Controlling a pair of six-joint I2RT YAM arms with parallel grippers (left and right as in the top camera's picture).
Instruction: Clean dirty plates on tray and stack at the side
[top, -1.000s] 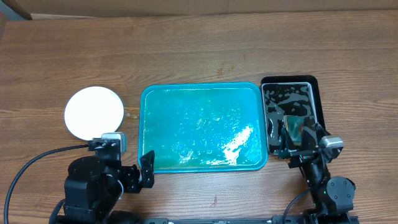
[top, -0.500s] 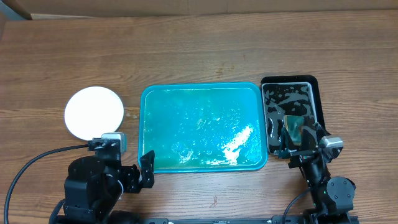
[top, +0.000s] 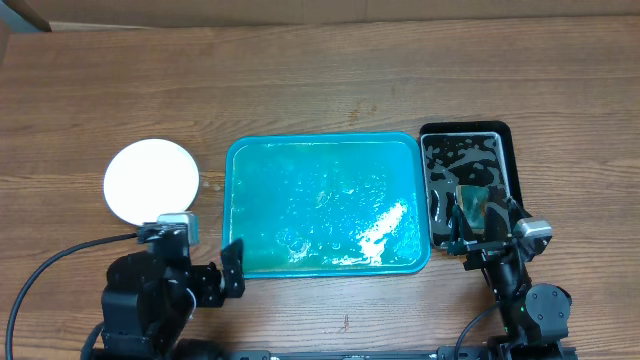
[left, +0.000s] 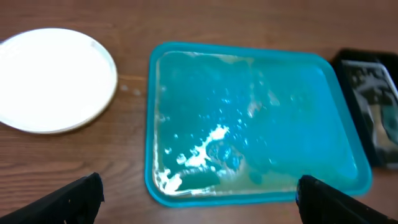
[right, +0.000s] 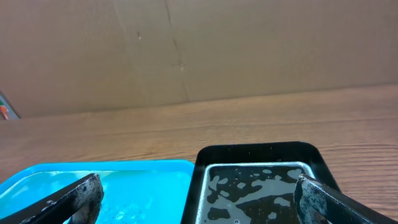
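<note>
left tool (left: 199, 204): spread wide, empty, aimed downward | right tool (right: 200, 204): spread wide, empty, aimed level ahead

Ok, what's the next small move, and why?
Probably just pull back the left claw and keep the right claw still, both open and empty. The tray is wet but holds no plates; a white plate lies on the table to its left, so I see nothing left to clean.

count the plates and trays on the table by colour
white plate: 1 showing, anything under it is hidden
turquoise tray: 1
black tray: 1
total: 3
</note>
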